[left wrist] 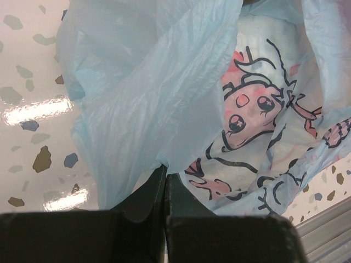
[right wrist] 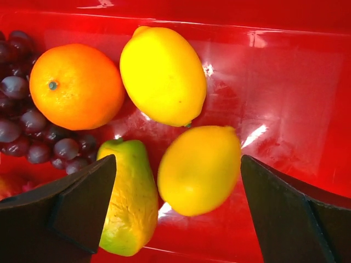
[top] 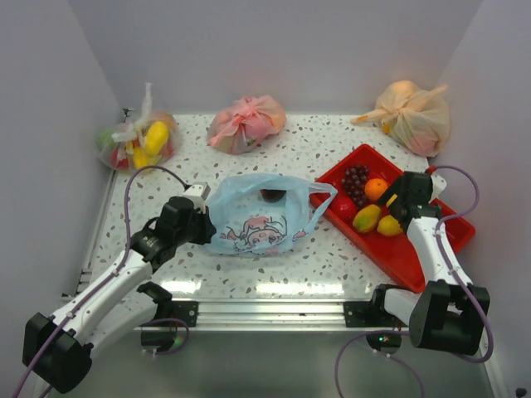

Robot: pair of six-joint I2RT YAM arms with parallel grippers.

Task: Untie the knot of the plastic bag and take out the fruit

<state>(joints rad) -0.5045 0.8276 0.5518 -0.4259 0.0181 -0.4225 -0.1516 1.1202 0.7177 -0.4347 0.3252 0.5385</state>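
Note:
The light blue plastic bag [top: 257, 217] with a cartoon print is partly held up mid-table, its mouth open at the far side. One handle loop [top: 320, 192] lies loose by the tray, and no tied knot shows. My left gripper [top: 202, 217] is shut on the bag's left edge, pinching thin blue plastic in the left wrist view [left wrist: 164, 171]. Most of the fruit lies in the red tray [top: 419, 257]: grapes [top: 357, 178], orange [top: 376, 188], mango [top: 366, 218], lemon [top: 389, 225] and a red one [top: 344, 207]. My right gripper [right wrist: 178, 164] is open above a lemon [right wrist: 200, 170], beside the mango [right wrist: 129, 203], without touching them.
A pink knotted bag [top: 246, 123] sits at the back middle. An orange knotted bag [top: 412, 114] is at the back right, and a clear bag with yellow fruit [top: 135, 141] at the back left. White walls enclose the table on three sides.

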